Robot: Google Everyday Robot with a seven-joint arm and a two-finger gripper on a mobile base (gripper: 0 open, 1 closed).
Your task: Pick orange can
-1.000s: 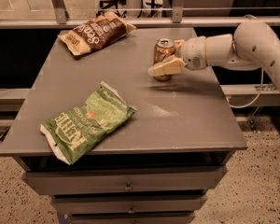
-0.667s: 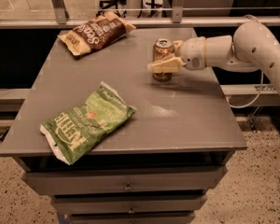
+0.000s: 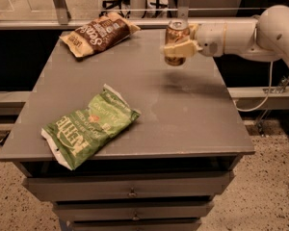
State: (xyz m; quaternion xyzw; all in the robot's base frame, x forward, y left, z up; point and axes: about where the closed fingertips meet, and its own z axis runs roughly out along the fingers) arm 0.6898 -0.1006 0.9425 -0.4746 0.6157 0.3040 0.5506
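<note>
Orange-gold metal can (image 3: 177, 33), clamped by the white pincer (image 3: 177, 48), hangs above the grey surface (image 3: 183, 114) at one o'clock; green "Kettle" bag (image 3: 89, 126) at seven.

Seemingly a lab or office test space: grey drawer cabinet (image 3: 130, 192) with a plain tabletop (image 3: 183, 114), speckled floor (image 3: 262, 191), metal framing (image 3: 58, 4) behind. The gripper (image 3: 177, 48) clasps the orange can (image 3: 176, 32) above the tabletop's right half.
</note>
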